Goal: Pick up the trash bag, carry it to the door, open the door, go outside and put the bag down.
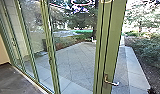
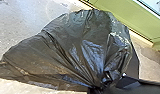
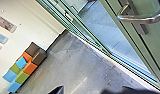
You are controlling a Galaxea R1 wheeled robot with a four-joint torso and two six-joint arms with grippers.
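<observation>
The black trash bag point(image 2: 78, 47) spreads wide in the left wrist view, its neck bunched together where my left gripper point(image 2: 104, 83) is shut on it. A green-framed glass door point(image 1: 112, 45) stands in front of me in the head view, with a metal lever handle point(image 1: 111, 82) low on its frame. In the right wrist view that door handle point(image 3: 139, 18) shows large, on the green door frame point(image 3: 153, 37). Apart from the handle, my right gripper point(image 3: 92, 90) is open, with dark tips standing apart.
Glass panels point(image 1: 33, 45) with green posts run along the left. Paving point(image 1: 76, 60) lies beyond the glass, with bushes point(image 1: 152, 47) to the right. Coloured block seats point(image 3: 23, 67) stand by the wall in the right wrist view, on the grey indoor floor point(image 3: 68, 62).
</observation>
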